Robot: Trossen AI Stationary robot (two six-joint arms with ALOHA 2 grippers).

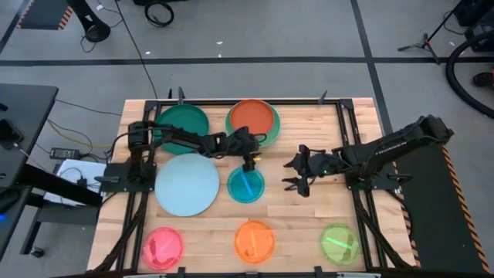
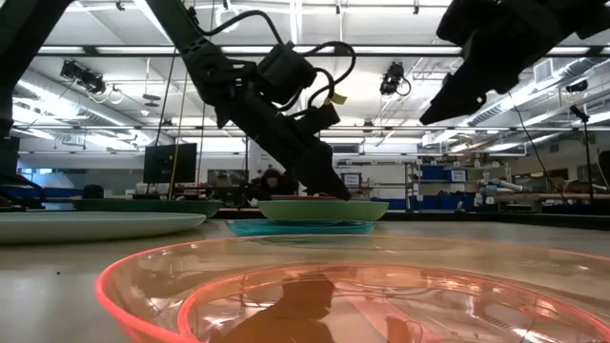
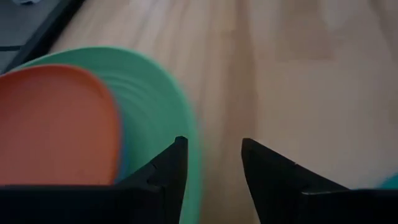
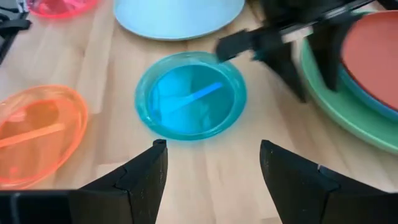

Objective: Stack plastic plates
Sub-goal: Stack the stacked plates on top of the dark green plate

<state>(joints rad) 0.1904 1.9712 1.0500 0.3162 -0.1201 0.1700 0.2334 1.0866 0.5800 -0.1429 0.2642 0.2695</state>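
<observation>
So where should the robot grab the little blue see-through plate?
Probably by its raised rim, since the teal plate lies flat on the table with nothing to pinch in the middle. The open right gripper faces its near edge, which is clear, so come from that side.

Two dark, near-black arms of jointed segments, matte throughout. Left arm (image 1: 189,141): blocky links, thick black cables looping over the wrist housing, a small yellow tag beside the wrist. Left tool (image 3: 211,171): two black, wedge-shaped fingers with flat inner faces and angular edges. Right arm (image 1: 386,150): same dark build, bulkier housing at the far joint. Right tool (image 4: 214,171): two black tapering fingers with bevelled, faceted tips.
</observation>
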